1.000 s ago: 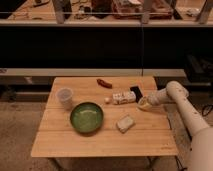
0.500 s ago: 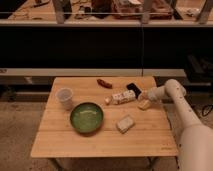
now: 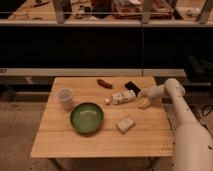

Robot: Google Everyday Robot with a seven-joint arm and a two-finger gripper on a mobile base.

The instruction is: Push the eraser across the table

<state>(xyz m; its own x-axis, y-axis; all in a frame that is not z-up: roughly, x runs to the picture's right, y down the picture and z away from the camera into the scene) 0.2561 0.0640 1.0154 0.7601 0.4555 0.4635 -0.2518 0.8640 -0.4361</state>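
eraser (image 3: 132, 86): flat black block lying on the table, toward the far right corner, well back from the near edge.
eraser vs box: just behind the right end of the box (image 3: 123, 97); touching or apart, i cannot make out.
table (image 3: 100, 145): light wood, plank grain running left to right.
gripper (image 3: 142, 93): mine, low over the right part of the table, just right of the box's end and just in front and to the right of the eraser.
gripper state: wide or narrow, i cannot make out from here.
gripper contact: near the eraser; whether it touches, not readable.
arm (image 3: 172, 90): white, comes in from the right edge, bent at the elbow, forearm pointing left toward the box.
disc (image 3: 144, 103): pale yellow, round, flat on the table just below the gripper, right of the box.
box: long, white, printed, lying slightly slanted near the table's middle right.
ball (image 3: 107, 101): small, pale, just beside the box's left end.
red piece (image 3: 104, 83): dark red, elongated, near the far edge, left of the eraser.
bowl (image 3: 86, 117): green, round, left of centre.
cup (image 3: 65, 97): pale, upright, behind and to the left of the bowl.
sponge (image 3: 125, 124): beige block, right of the bowl, in front of the box.
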